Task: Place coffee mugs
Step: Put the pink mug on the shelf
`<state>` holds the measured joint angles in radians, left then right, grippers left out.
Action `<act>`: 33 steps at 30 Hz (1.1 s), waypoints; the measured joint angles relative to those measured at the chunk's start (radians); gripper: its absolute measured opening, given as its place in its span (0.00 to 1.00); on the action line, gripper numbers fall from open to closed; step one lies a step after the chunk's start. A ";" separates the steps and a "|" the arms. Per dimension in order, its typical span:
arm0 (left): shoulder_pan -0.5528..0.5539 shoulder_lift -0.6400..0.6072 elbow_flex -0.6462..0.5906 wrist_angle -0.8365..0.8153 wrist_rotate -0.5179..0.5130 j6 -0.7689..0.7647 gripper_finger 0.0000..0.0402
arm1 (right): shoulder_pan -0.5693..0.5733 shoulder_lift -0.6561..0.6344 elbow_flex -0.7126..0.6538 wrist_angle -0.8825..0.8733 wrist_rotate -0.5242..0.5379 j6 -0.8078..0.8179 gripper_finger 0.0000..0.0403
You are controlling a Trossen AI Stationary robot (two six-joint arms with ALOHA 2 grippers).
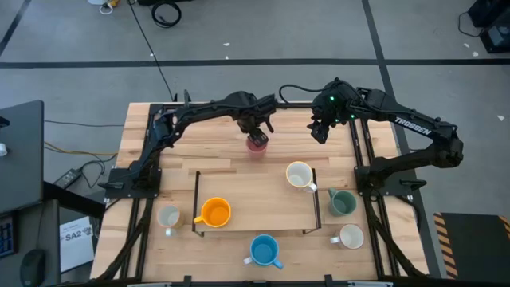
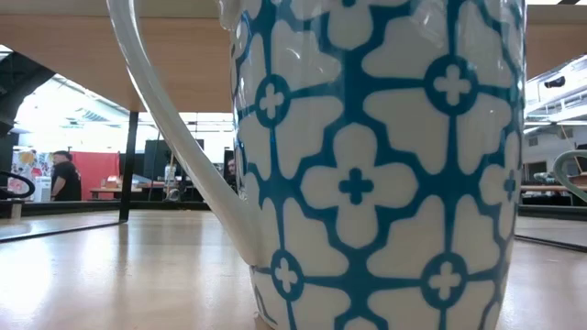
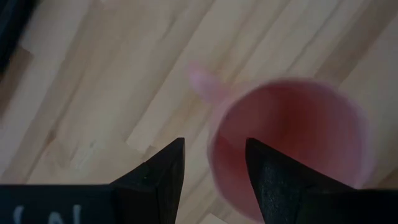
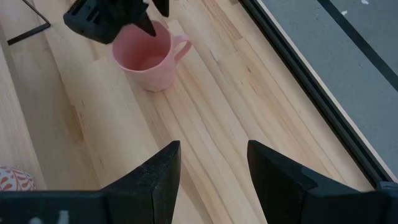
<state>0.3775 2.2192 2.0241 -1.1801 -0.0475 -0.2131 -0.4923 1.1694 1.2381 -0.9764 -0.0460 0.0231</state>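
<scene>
Seven mugs are seen on the wooden desk (image 1: 143, 127) in the high view. The pink mug (image 1: 256, 143) stands near the far middle of the desk, directly under the left pincer (image 1: 256, 131). In the left wrist view one dark finger (image 3: 273, 180) is seen over the mug's rim and the other outside its wall, with a gap between them, so the left pincer is open around the rim rather than clamped on it. In the right wrist view the pink mug (image 4: 149, 55) is shown upright on the boards, its handle pointing away from the left arm.

The right pincer (image 1: 320, 132) is held above bare wood well to the right of the pink mug, its fingers parted and gripping nothing.

Nearer the front, a thin black frame (image 1: 197, 203) encloses an orange mug (image 1: 215, 213); a cream mug (image 1: 300, 175) sits at its right corner. Outside it are found a dark green mug (image 1: 343, 202), a white mug (image 1: 351, 236), a blue mug (image 1: 264, 251) and a pale mug (image 1: 168, 217). The low view is filled by a blue-and-white patterned mug (image 2: 376, 165).
</scene>
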 joint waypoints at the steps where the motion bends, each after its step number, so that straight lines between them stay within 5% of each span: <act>1: 0.000 0.001 -0.014 0.000 0.000 0.000 0.44 | 0.000 0.000 0.000 -0.001 0.000 0.000 0.48; 21: -0.012 0.001 -0.069 0.031 -0.003 -0.011 0.42 | 0.000 0.000 0.000 -0.005 0.000 0.000 0.48; 33: -0.012 0.001 -0.069 0.037 -0.004 -0.011 0.13 | 0.000 0.000 0.000 -0.005 0.000 0.000 0.48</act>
<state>0.3659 2.2200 1.9553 -1.1433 -0.0517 -0.2239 -0.4927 1.1698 1.2381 -0.9817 -0.0460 0.0231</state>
